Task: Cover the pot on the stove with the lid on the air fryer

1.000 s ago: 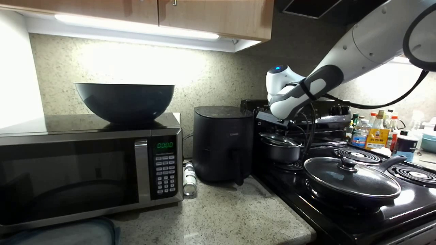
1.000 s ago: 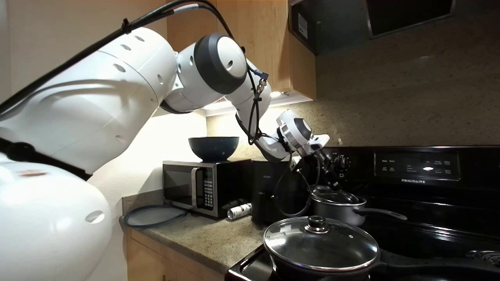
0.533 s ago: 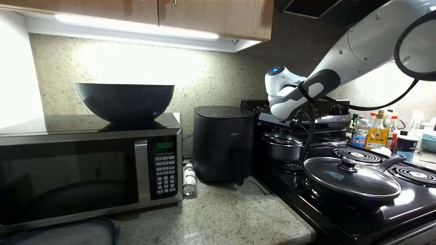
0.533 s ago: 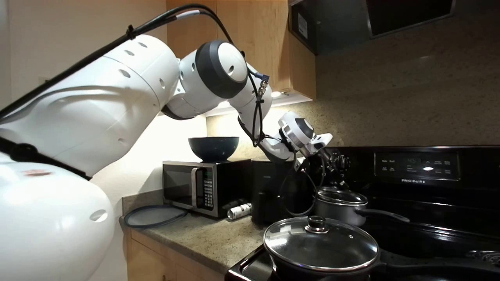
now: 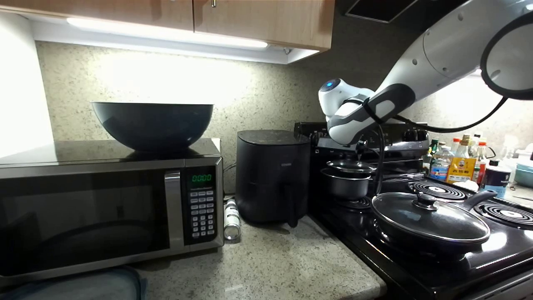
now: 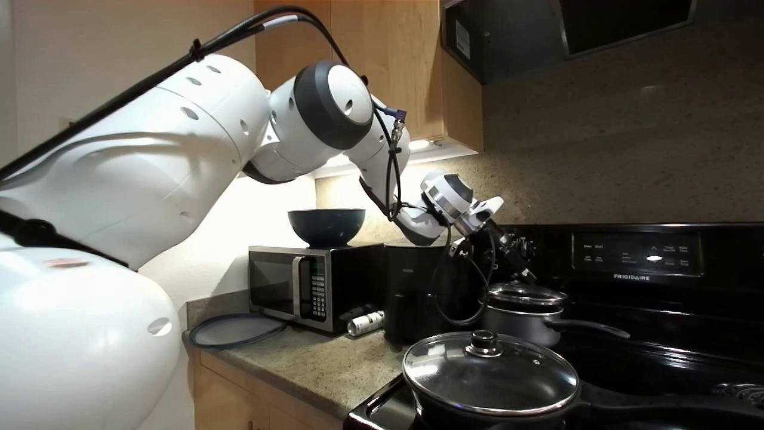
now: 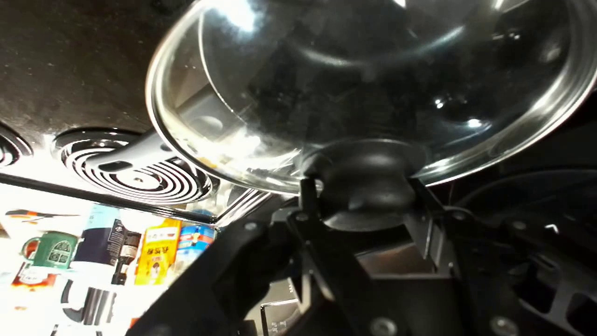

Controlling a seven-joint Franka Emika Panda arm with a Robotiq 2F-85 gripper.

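My gripper is shut on the dark knob of the lid in the wrist view. In both exterior views the lid hangs nearly level, a little above the pot's rim and slightly to the right of the pot's middle. The grey pot stands on a back burner of the black stove. The pot's handle shows past the lid in the wrist view; the lid covers most of the pot there. The air fryer stands beside the stove with nothing on top.
The wide pan with its glass lid is on the front burner. The microwave carries a dark bowl. A can lies by the air fryer. Bottles stand beyond the stove. A cabinet hangs above.
The lid was tilted and low in the pot's opening. It has levelled, moved right and risen off the rim, still in my gripper. The wrist has tilted slightly. The pot has shifted slightly right.
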